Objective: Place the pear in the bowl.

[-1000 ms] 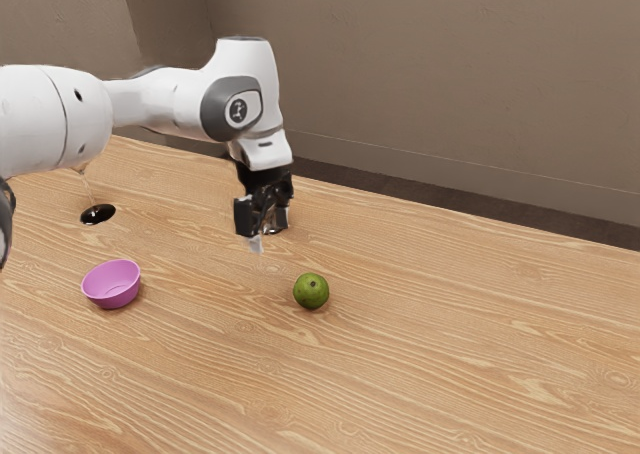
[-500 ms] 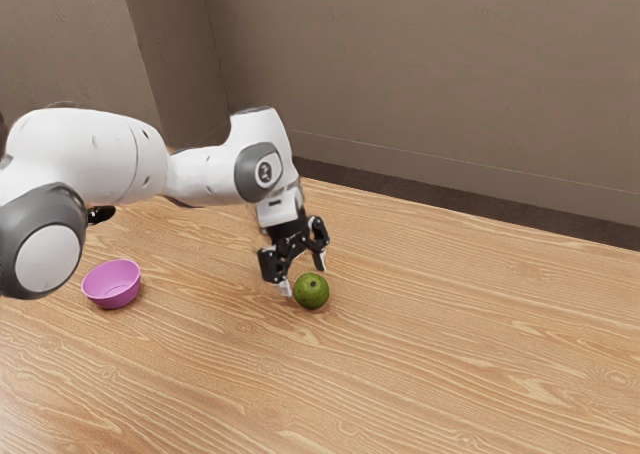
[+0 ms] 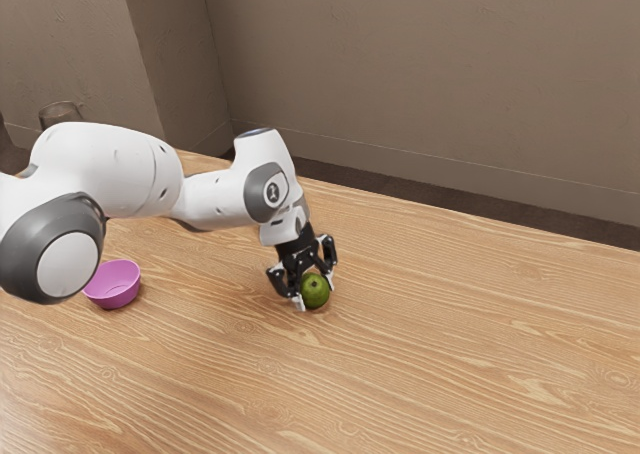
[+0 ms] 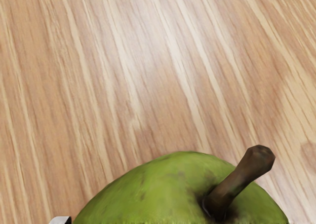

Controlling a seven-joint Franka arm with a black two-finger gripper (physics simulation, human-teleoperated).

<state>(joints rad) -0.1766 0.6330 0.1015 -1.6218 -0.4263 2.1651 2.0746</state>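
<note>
at the exterior view's far left, the curved top of something clear, glass by the look of it, shows just above my thick white arm. below that stretch of me, and a little farther toward the exterior view's right, sits the purple bowl, upright on the table, its open side up and its edge close beside the big grey-rimmed joint as the exterior view has it. the pear is outside it, well apart from it, toward the exterior view's right. my arm reaches over that way and tips down at the wrist, and there my black gripper has the green pear grasped, one finger against each side of it, low at the tabletop. my wrist view looks down close on the pear's rounded top, green with brownish marks, its stubby dark stem poking up at a slant from a dark hollow. a pale bit of one fingertip peeks out beside the skin, and striped wood grain with a soft white shine runs beyond the fruit. to the exterior view's right of my grip the light wood goes on, with the plain brown wall behind it.
</note>
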